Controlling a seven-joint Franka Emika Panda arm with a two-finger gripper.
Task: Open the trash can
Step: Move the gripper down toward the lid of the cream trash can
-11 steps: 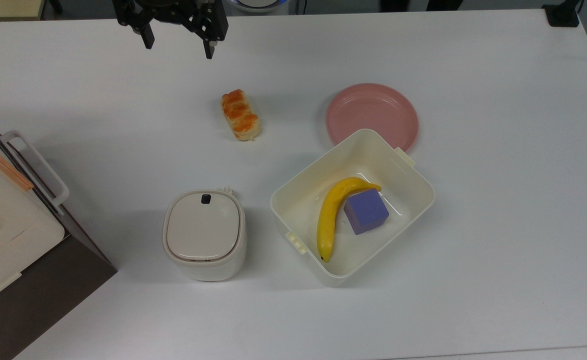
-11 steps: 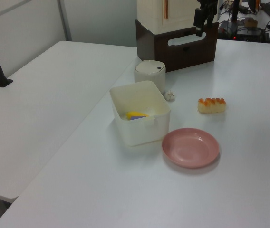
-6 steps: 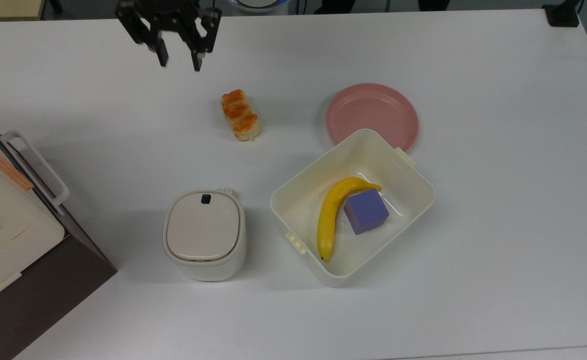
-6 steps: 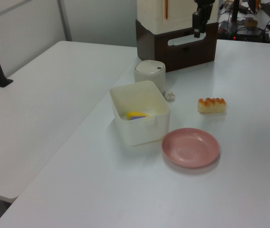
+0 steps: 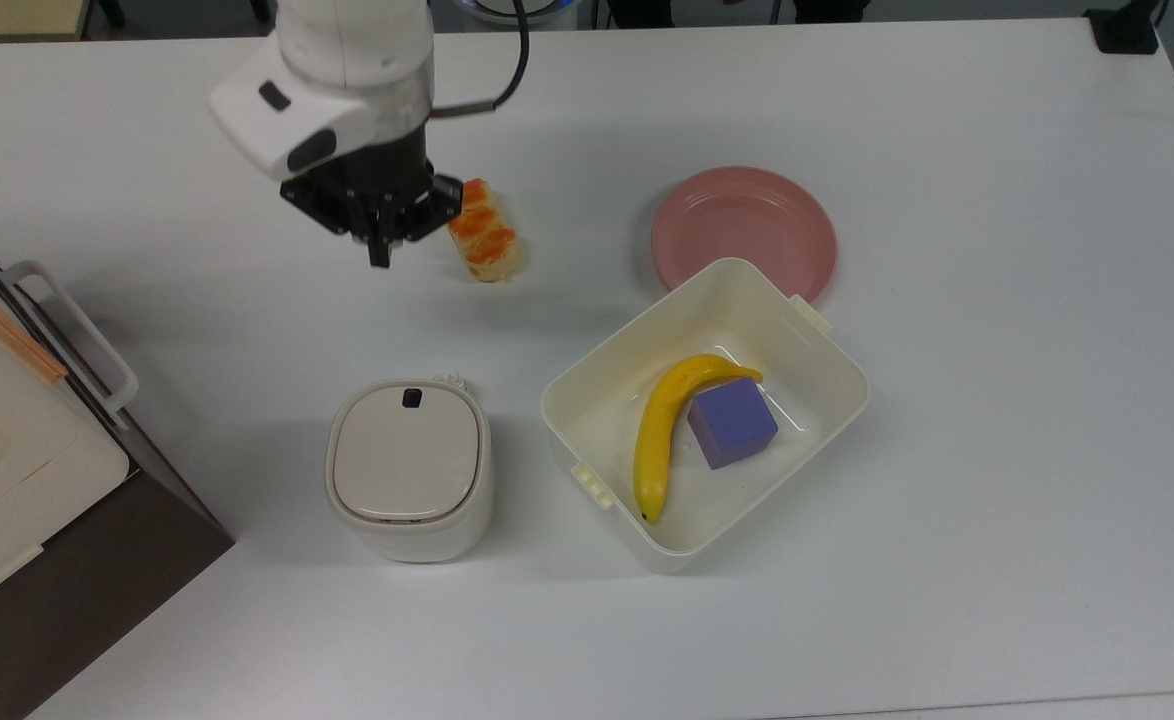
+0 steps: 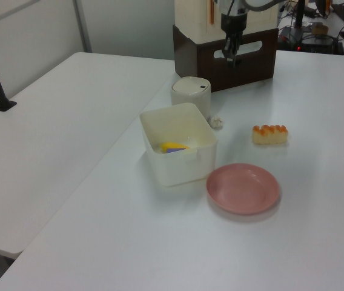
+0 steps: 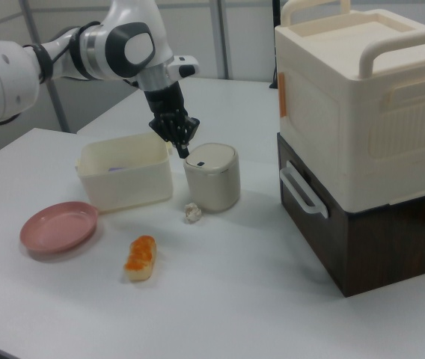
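The trash can [image 5: 409,470] is a small cream-white bin with a beige lid lying flat and shut, and a black button [image 5: 412,398] at the lid's far edge. It stands in the near-left part of the table in the top view. My gripper [image 5: 379,250] is shut with nothing in it and points down above the table, beyond the bin and just left of a bread roll [image 5: 485,240]. In the right view the gripper [image 7: 180,152] hangs just above and left of the trash can [image 7: 212,178]. In the left view the gripper [image 6: 231,57] is behind the bin [image 6: 191,94].
A cream tub [image 5: 602,352] right of the bin holds a banana [image 5: 662,430] and a purple cube [image 5: 733,422]. A pink plate [image 5: 744,225] lies beyond it. A cream box on a brown cabinet [image 7: 355,134] stands at the top view's left. A small white crumpled bit [image 7: 192,212] lies by the bin.
The arm has come from the table's far edge toward the bin and lower. Its fingers went from wide apart to shut. Nothing else moved.
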